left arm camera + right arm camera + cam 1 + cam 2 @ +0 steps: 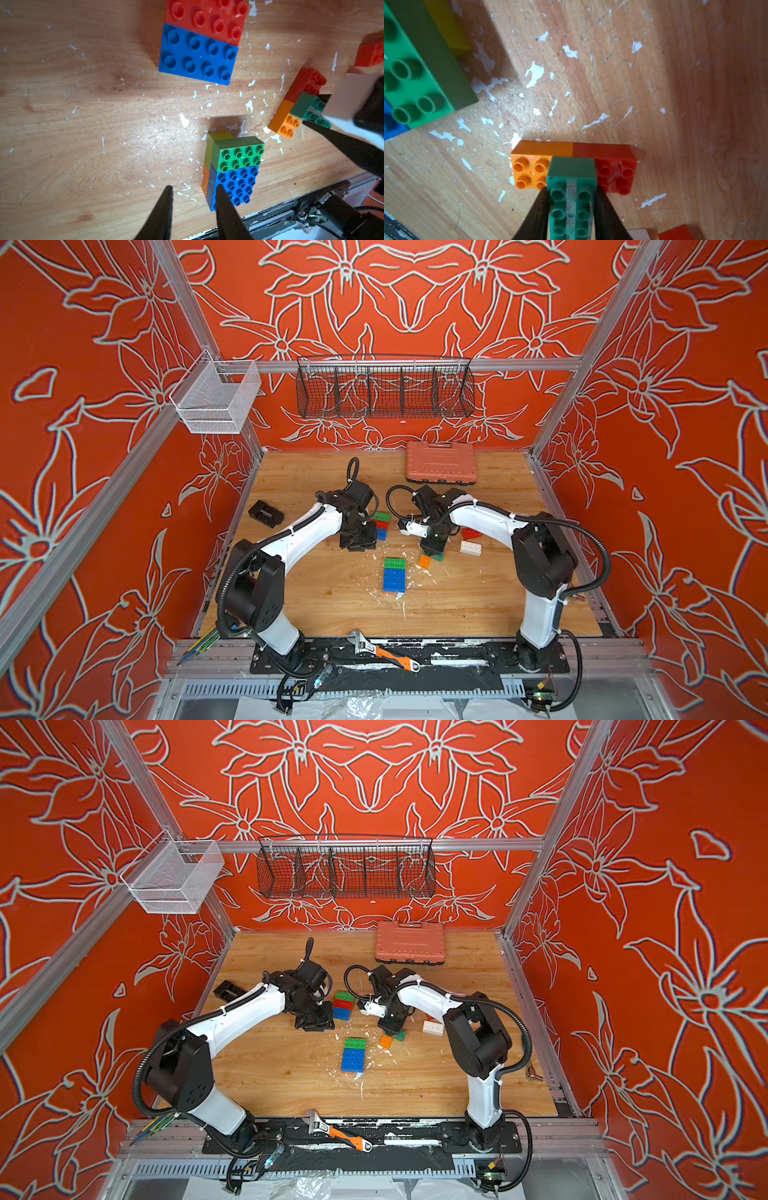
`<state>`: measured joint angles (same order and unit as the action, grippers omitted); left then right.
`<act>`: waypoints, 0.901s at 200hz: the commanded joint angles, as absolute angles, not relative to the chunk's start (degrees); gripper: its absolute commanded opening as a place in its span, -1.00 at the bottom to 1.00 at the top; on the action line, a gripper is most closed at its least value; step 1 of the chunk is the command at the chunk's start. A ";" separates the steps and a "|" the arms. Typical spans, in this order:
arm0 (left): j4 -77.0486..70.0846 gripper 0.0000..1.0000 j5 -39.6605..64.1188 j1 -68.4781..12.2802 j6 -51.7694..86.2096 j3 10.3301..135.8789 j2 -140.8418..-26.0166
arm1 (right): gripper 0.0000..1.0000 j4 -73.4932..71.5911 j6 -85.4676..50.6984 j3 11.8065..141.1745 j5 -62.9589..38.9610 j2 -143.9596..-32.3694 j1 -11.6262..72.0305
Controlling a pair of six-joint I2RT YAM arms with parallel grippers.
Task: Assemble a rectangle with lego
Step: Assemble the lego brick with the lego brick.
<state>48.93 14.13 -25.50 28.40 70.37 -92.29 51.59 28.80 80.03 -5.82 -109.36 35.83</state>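
My right gripper point(572, 190) is shut on a dark green brick point(572, 199). That brick lies crosswise on top of an orange brick point(529, 172) and a red brick point(616, 174) joined end to end on the table. In a top view this cluster sits at centre right, under the right gripper point(432, 549). My left gripper point(194, 187) hangs open and holds nothing, just above the wood beside a green-and-blue stack point(236, 166) with lime and orange bricks under it. A green, red and blue block point(380, 524) lies just right of the left gripper point(357, 545).
A white brick point(471, 548) and a loose red brick point(471, 533) lie right of the right gripper. A salmon tool case point(440, 462) sits at the back and a black block point(266, 513) at the left. A wrench point(382, 651) rests on the front rail. White flakes litter the wood.
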 commanded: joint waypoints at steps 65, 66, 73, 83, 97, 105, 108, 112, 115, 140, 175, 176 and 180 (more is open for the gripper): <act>50.53 -0.17 13.93 -25.38 29.00 72.86 -90.63 | -0.01 51.08 27.95 78.18 -4.25 -107.59 36.74; 50.53 -0.17 13.95 -25.39 29.00 72.86 -90.62 | 0.01 51.03 27.95 78.20 -4.23 -107.49 36.74; 50.46 -0.15 14.18 -25.40 29.02 72.86 -90.59 | 0.08 50.66 27.95 78.09 -4.46 -106.66 36.74; 50.32 -0.15 14.46 -25.40 29.28 72.87 -90.45 | 0.08 50.21 28.10 77.87 -5.40 -105.20 36.68; 50.19 -0.15 14.85 -25.42 29.92 73.03 -90.40 | 0.08 48.99 27.56 77.12 -6.35 -102.87 36.27; 50.23 -0.15 14.95 -25.49 30.19 73.19 -90.37 | 0.08 48.26 27.11 76.71 -6.70 -101.39 35.93; 50.20 -0.15 15.02 -25.49 30.29 73.25 -90.36 | 0.08 48.09 26.89 76.48 -6.86 -100.82 35.79; 50.26 -0.16 14.96 -25.49 30.44 73.36 -90.32 | 0.08 47.84 26.66 76.26 -7.05 -100.07 35.49; 50.23 -0.16 14.89 -25.49 30.61 73.45 -90.28 | 0.09 47.75 26.60 76.10 -7.23 -99.46 35.24; 50.41 -0.24 14.42 -26.28 31.66 75.12 -90.55 | 0.06 47.88 25.07 75.00 -8.90 -93.79 32.33; 51.54 -0.47 14.17 -31.91 33.77 80.24 -96.77 | -0.06 42.86 15.15 70.33 -7.47 -84.02 24.54; 51.61 -0.47 14.12 -32.13 33.85 80.46 -97.03 | -0.06 42.74 14.74 70.23 -7.47 -83.80 24.27; 51.73 -0.50 14.02 -32.87 34.01 81.04 -97.93 | -0.07 42.27 13.08 69.82 -7.28 -83.05 22.94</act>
